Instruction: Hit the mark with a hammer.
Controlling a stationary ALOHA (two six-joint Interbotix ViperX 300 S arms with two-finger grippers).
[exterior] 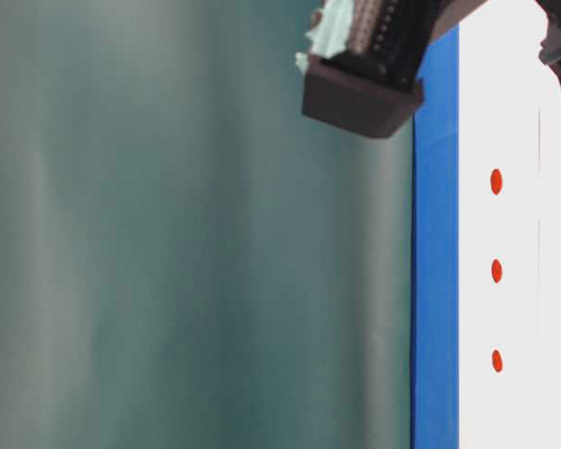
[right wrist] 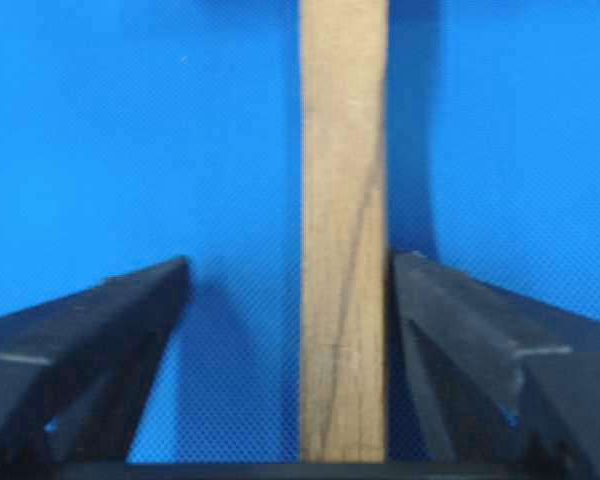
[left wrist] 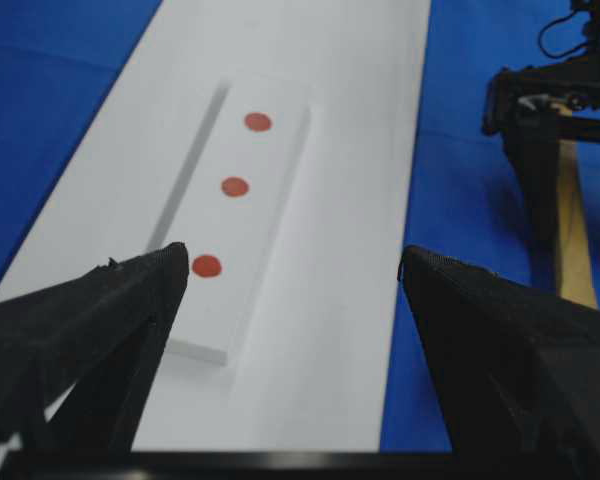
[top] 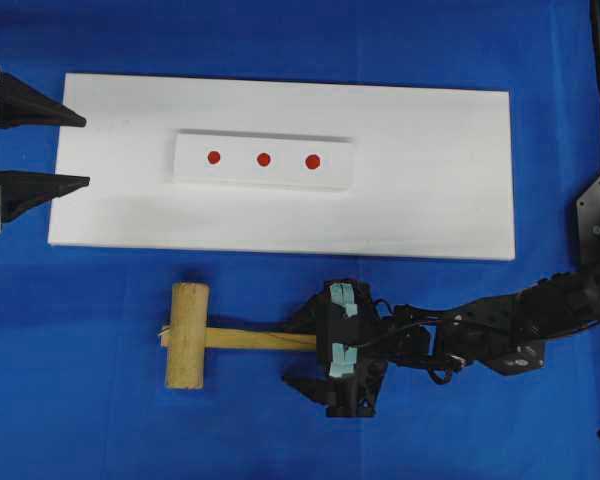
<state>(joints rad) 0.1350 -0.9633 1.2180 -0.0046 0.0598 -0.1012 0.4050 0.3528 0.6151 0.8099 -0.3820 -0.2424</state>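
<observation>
Wooden hammer (top: pixel 205 337) is laid on blue cloth (top: pixel 80 400) below the mark (top: pixel 263 159); its handle is straddled by the wide-open right gripper (right wrist: pixel 290 300), possibly touching one finger. Head seen only overhead.

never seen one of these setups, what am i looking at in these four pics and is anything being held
It is a two-armed robot at a table with a blue cloth. One picture looks down from above, one sits at table level and is mostly blocked by a blur, and two come from cameras on the wrists.

On the cloth lies a white board with a raised white strip carrying three red dots; the middle one is the mark. Below it lies a wooden hammer.

The left gripper waits open at the board's left end, holding nothing. The right gripper has its jaws open on either side of the hammer's handle, one jaw close against it. It is not clamped.
</observation>
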